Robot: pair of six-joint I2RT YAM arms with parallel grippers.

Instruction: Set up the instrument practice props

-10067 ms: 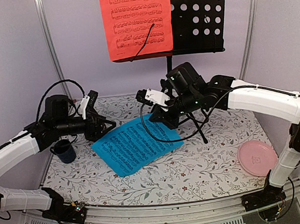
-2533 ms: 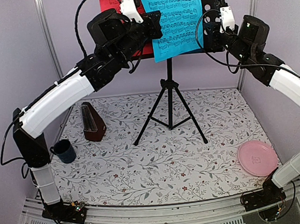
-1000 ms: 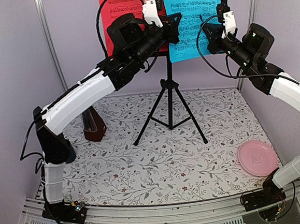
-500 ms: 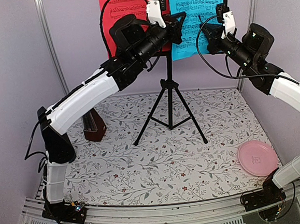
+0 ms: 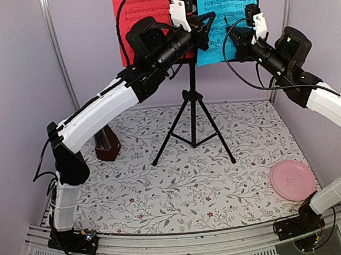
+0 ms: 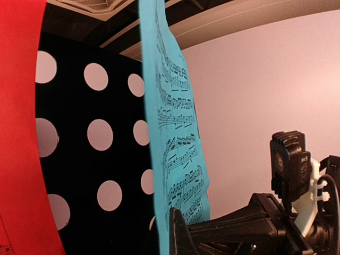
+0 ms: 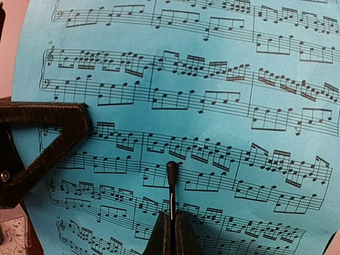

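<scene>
The black perforated music stand (image 5: 193, 111) rises on its tripod at the back centre. On its desk (image 6: 90, 133) a red sheet (image 5: 143, 14) covers the left half. Over the right half hangs a cyan sheet (image 5: 231, 17). My left gripper (image 5: 208, 31) is shut on the cyan sheet's left edge (image 6: 172, 138), about halfway up, at the left gripper's jaws (image 6: 173, 231). From the right, my right gripper (image 5: 241, 36) is shut and points at the cyan sheet's printed face (image 7: 212, 90); in its own view this right gripper (image 7: 171, 204) holds a thin black rod. The brown metronome (image 5: 105, 145) stands far left, half behind my left arm.
A pink round plate (image 5: 293, 180) lies near the table's front right corner. The stand's tripod legs (image 5: 166, 148) spread over the middle back of the flowered tablecloth (image 5: 181, 191). Metal frame posts (image 5: 59, 59) and pale walls close in the back and both sides.
The cyan sheet has gone from the table up to the right half of the stand, carried by my left gripper. My right gripper has also moved up to the stand.
</scene>
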